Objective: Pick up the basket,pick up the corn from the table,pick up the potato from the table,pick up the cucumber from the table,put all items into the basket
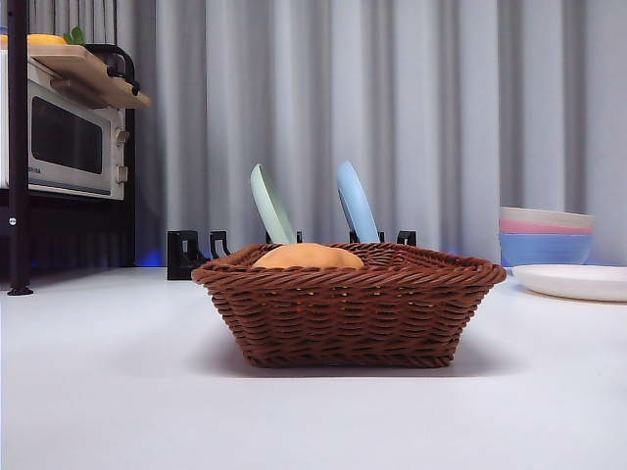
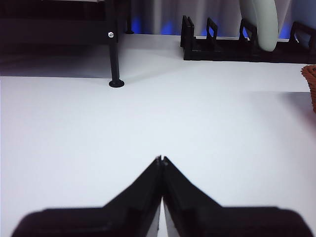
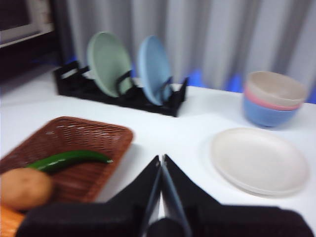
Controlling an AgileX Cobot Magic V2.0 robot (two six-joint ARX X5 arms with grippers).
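Observation:
The brown wicker basket stands on the white table, in the middle of the front view. A smooth tan lump, the potato, rises just above its rim. In the right wrist view the basket holds the green cucumber, the potato and an orange sliver of the corn. My right gripper is shut and empty, beside the basket's rim. Over bare table my left gripper is shut and empty, with only the basket's edge in its view. Neither arm shows in the front view.
Behind the basket a black dish rack holds a green plate and a blue plate. To the right are stacked bowls and a white plate. A microwave sits on a black shelf whose leg stands on the table.

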